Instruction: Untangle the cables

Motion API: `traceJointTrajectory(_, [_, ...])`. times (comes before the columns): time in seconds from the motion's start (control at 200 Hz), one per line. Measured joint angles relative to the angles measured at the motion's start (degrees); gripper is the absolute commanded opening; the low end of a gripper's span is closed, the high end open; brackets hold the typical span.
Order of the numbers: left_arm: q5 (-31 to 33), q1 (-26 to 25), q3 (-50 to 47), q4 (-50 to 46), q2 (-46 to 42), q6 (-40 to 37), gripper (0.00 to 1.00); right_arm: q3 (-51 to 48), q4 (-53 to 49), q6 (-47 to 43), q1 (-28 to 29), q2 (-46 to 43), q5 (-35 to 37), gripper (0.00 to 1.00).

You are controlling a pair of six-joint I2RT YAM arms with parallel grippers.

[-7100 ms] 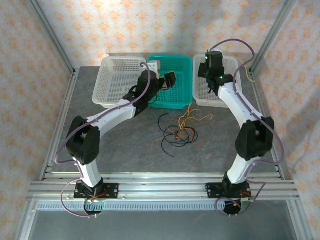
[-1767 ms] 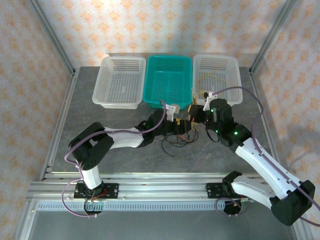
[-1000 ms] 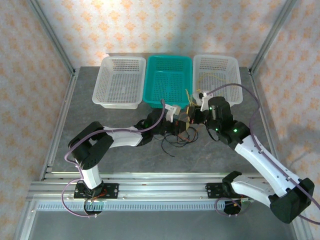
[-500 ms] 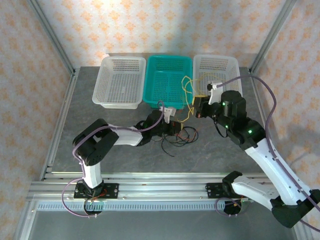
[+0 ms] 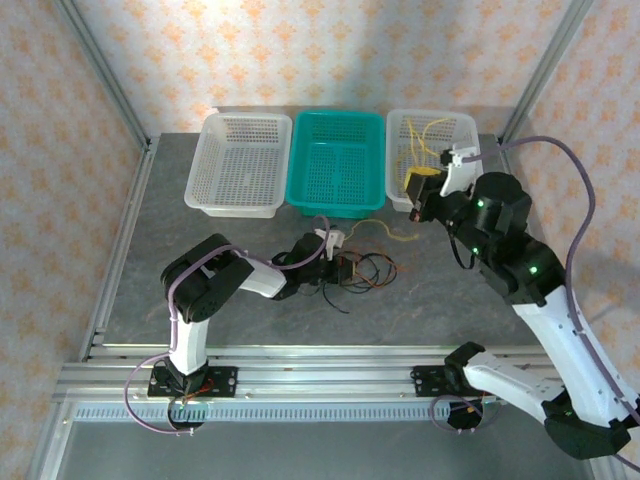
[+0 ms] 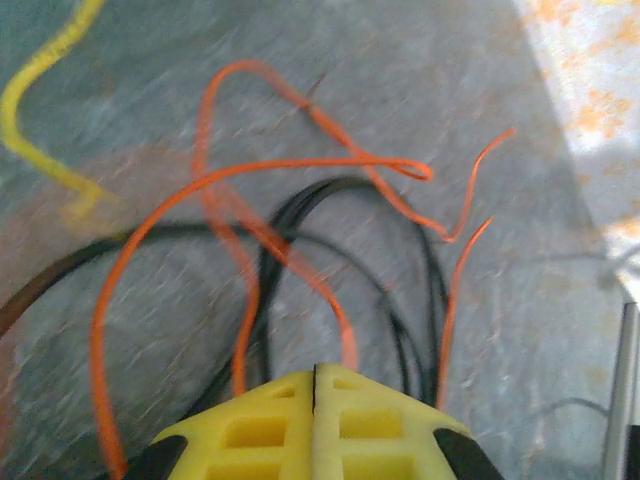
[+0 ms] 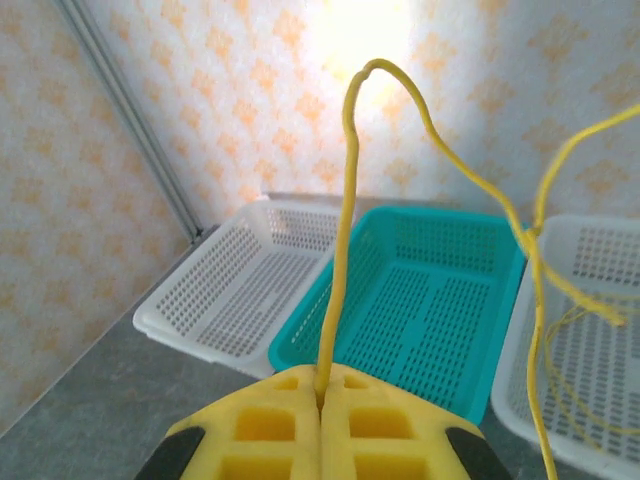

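Above the grey table [image 5: 150, 250], near the right-hand white basket [image 5: 468, 122], the yellow cable [image 7: 343, 220] is pinched by the raised right gripper [image 7: 320, 395]. The left gripper [image 6: 315, 375], jaws pressed together, is held low over the tangled orange cable [image 6: 300, 163] and black cable [image 6: 265, 265].

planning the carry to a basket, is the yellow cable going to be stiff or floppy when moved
Probably floppy: the yellow cable arches above the shut right gripper, then droops in loose curves. Likely very light, being so thin. Its loose ends hang high, clear of the orange cable.
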State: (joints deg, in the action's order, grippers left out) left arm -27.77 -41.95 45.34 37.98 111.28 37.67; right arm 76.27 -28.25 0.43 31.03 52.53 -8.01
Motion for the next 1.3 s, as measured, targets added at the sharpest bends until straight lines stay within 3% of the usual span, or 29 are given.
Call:
traceJointTrajectory(0.461, [0.2,0.0,-0.2,0.0,-0.5,0.0,0.00,2.5,-1.3,-1.6,0.0,0.9,9.0,0.00])
traceJointTrajectory(0.756, [1.1,-0.2,-0.3,-2.8,-9.7,-0.4,0.00,-1.4,-1.1,0.2,-0.9,5.8,11.7,0.00])
traceJointTrajectory(1.031, [3.2,-1.2,-0.1,-8.3,-16.0,-2.4,0.00,-1.8,-0.4,4.3,-9.8,13.2,10.4,0.00])
traceJointTrajectory(1.302, [9.4,-1.2,3.4,-16.3,-21.9,-7.0,0.00,-1.7,1.6,8.1,-19.5,23.7,5.3,0.00])
